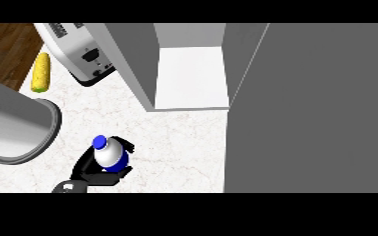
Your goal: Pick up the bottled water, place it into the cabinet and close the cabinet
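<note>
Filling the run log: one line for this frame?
phase: grasp | left hand: open around bottled water, on counter | right hand: not in view | cabinet: open, door swung out

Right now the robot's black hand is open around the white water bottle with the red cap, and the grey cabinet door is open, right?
Almost. The head view shows the white water bottle has a blue cap, not red. The black left hand is open around it, and the grey cabinet door is open.

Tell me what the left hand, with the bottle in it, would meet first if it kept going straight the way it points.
The left hand curls round the bottled water and points up the view, slightly right. Bare counter lies ahead; the first thing in line looks like the cabinet front edge, left of its open compartment. Height is unclear.
</note>
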